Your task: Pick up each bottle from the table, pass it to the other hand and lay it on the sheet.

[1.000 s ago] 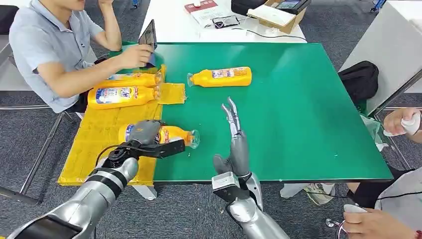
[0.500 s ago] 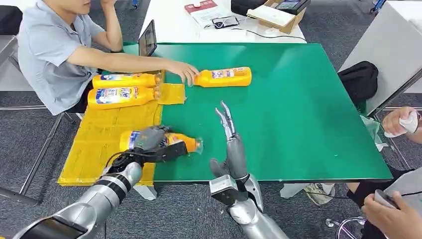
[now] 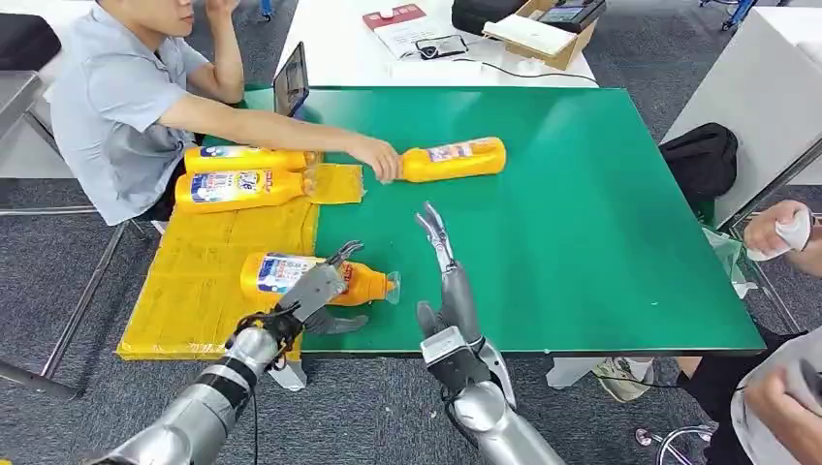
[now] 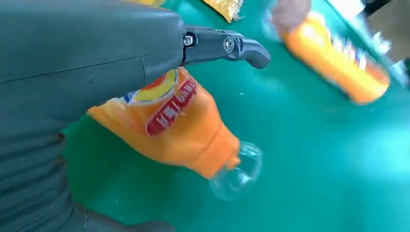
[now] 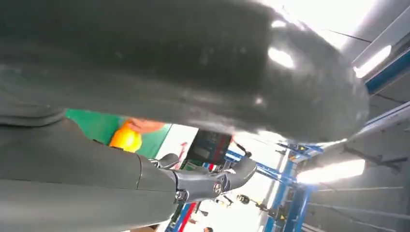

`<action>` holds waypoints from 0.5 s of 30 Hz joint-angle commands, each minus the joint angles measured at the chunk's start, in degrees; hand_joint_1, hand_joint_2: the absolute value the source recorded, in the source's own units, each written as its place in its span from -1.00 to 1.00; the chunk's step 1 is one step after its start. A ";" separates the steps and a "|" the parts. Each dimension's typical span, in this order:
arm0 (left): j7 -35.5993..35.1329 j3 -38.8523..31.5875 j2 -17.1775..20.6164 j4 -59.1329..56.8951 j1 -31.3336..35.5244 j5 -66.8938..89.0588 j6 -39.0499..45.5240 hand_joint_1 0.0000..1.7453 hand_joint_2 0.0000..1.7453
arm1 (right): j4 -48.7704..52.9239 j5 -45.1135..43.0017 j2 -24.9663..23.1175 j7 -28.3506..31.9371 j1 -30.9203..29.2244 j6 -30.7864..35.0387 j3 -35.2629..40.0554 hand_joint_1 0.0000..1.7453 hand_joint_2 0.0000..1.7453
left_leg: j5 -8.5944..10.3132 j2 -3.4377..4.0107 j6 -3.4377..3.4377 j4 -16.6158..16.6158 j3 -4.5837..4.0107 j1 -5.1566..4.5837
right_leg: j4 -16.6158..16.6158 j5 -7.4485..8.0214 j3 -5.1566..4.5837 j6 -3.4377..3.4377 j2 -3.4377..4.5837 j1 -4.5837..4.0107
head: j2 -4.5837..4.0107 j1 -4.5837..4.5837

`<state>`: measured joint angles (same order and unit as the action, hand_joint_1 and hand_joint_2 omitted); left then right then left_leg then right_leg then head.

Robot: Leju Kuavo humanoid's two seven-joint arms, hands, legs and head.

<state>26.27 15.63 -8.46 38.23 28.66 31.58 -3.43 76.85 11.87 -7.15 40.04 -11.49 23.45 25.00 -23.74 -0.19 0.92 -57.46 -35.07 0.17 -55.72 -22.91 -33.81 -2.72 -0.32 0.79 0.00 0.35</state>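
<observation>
Left hand point(image 3: 315, 291) being lifted off the nearest bottle point(image 3: 320, 279), fingers point(image 3: 346, 254) spread wide, holding nothing.
Right hand point(image 3: 448, 276) being kept upright, fingers wide; the 12 o'clock bottle point(image 3: 454, 160) is being pushed rightward across the surface point(image 3: 582, 242) by a person's hand point(image 3: 378, 158).

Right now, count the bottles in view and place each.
4. Two bottles lie on the sheet's far end, one straddles its right edge, and one lies on the table at a person's hand.

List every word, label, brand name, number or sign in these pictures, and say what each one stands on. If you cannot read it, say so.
No text can be read.
Near bottle: blue and red label, blurred.
Two bottles on the sheet: labels too small.
Bottle by the person's hand: label too small.
Red booklet on the white table: print too small.
</observation>
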 commanded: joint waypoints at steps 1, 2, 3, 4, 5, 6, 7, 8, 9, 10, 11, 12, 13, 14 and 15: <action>1.56 -7.68 -3.26 20.09 -9.13 -18.64 5.06 -1.00 1.00 | -1.18 0.66 1.29 -0.04 -1.08 4.32 -0.31 -1.00 -1.00 | -0.10 0.09 -0.03 -0.03 0.05 0.02 | -0.01 -0.06 0.01 0.08 0.10 -0.02 | 0.00 0.02; 1.22 -7.97 -3.42 21.75 -9.39 -20.29 5.03 -1.00 1.00 | -0.95 0.68 1.39 -0.04 -1.11 4.79 -0.21 -1.00 -1.00 | -0.03 0.05 -0.01 -0.02 -0.09 0.02 | 0.00 -0.01 -0.12 0.04 0.04 -0.02 | 0.00 0.00; 2.79 -9.30 -4.17 25.00 -10.41 -23.83 6.73 -1.00 1.00 | -0.67 0.99 1.77 -0.04 -1.25 5.42 0.22 -1.00 -1.00 | -0.12 0.03 -0.03 -0.10 -0.05 0.04 | -0.05 -0.11 -0.06 0.08 0.03 -0.04 | 0.00 0.00; 3.74 -10.45 -4.75 27.88 -11.66 -28.41 8.08 -1.00 1.00 | -1.05 1.94 1.92 -0.04 -1.29 6.25 0.39 -1.00 -1.00 | -0.12 0.07 -0.03 -0.11 -0.13 0.04 | -0.08 -0.10 -0.16 0.08 0.06 -0.05 | 0.00 0.00; 3.35 -10.51 -4.74 28.90 -12.15 -30.35 8.13 -1.00 1.00 | -1.06 2.33 2.02 -0.04 -1.29 6.32 0.53 -1.00 -1.00 | -0.07 0.07 -0.01 -0.08 -0.21 0.03 | -0.02 -0.06 -0.22 0.06 0.06 -0.04 | 0.00 0.00; 1.94 -11.13 -4.73 32.09 -13.98 -37.21 6.93 -1.00 1.00 | -1.32 3.94 2.47 -0.04 -1.02 6.34 0.66 -1.00 -1.00 | -0.05 0.10 -0.01 -0.04 -0.22 0.01 | -0.01 -0.03 -0.24 0.04 0.09 -0.01 | 0.00 0.02; 1.79 -11.41 -4.56 34.67 -15.75 -41.94 6.44 -1.00 1.00 | -2.28 6.54 3.12 -0.04 -0.91 6.24 0.70 -1.00 -1.00 | -0.12 0.13 -0.02 -0.07 -0.13 0.02 | -0.02 -0.09 -0.14 0.07 0.12 -0.03 | 0.00 0.00; 1.75 -11.14 -4.29 35.26 -16.15 -42.26 6.45 -1.00 1.00 | -2.21 6.66 3.17 -0.04 -0.87 6.13 0.59 -1.00 -1.00 | -0.07 0.15 -0.01 -0.02 -0.19 0.02 | 0.03 -0.03 -0.20 0.05 0.14 -0.03 | 0.00 0.02; 2.71 -11.75 -4.09 39.13 -19.24 -46.38 6.07 -1.00 1.00 | -4.94 11.62 3.75 -0.04 -1.02 6.20 -0.50 -1.00 -1.00 | -0.07 0.16 0.00 0.01 -0.18 0.00 | 0.05 -0.02 -0.20 0.04 0.15 -0.01 | 0.00 0.00; 2.85 -12.73 -4.11 42.26 -21.94 -49.60 5.94 -1.00 1.00 | -6.95 17.38 5.00 -3.33 -1.45 5.69 -0.55 -1.00 -1.00 | -0.08 0.16 -0.01 0.02 -0.16 0.03 | 0.07 -0.01 -0.19 0.05 0.16 -0.03 | 0.00 0.00; 2.76 -13.02 -3.63 44.84 -24.23 -50.66 5.63 -1.00 1.00 | -8.10 18.91 5.49 -3.82 -1.51 5.43 -1.42 -1.00 -1.00 | -0.15 0.27 -0.02 0.06 -0.01 0.03 | 0.11 -0.04 -0.08 0.07 0.26 -0.04 | 0.00 0.00; 2.61 -13.46 -3.50 46.58 -25.84 -51.37 5.39 -1.00 1.00 | -9.82 23.61 6.75 -4.22 -2.15 6.41 -1.15 -1.00 -1.00 | -0.22 0.31 -0.03 0.06 0.11 0.03 | 0.12 -0.09 0.03 0.10 0.31 -0.04 | 0.00 0.02; 2.75 -13.59 -3.08 47.96 -27.39 -50.48 5.83 -1.00 1.00 | -11.81 26.97 7.99 -5.65 -2.86 7.46 -1.68 -1.00 -1.00 | -0.18 0.29 -0.02 0.09 0.04 0.02 | 0.13 -0.07 -0.04 0.09 0.29 -0.03 | 0.00 0.00; 3.11 -13.79 -2.86 48.43 -28.28 -49.56 6.52 -1.00 1.00 | -12.38 26.96 8.83 -5.64 -3.11 7.29 -2.44 -1.00 -1.00 | -0.16 0.30 -0.01 0.08 -0.02 0.03 | 0.15 -0.04 -0.09 0.07 0.29 -0.04 | 0.00 0.00; 4.18 -14.05 -3.00 49.36 -28.95 -47.92 7.71 -1.00 1.00 | -13.54 27.71 9.05 -6.26 -3.60 6.64 -3.06 -1.00 -1.00 | -0.14 0.23 -0.01 0.08 -0.07 0.01 | 0.14 -0.04 -0.12 0.05 0.22 -0.02 | 0.00 0.02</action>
<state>29.22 6.32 -12.20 73.21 10.05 -18.03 2.65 75.13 30.95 -4.33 36.79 -11.37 29.57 24.72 -23.78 -0.15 0.93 -57.47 -35.47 0.17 -55.71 -22.93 -34.21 -2.71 -0.31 0.79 0.00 0.37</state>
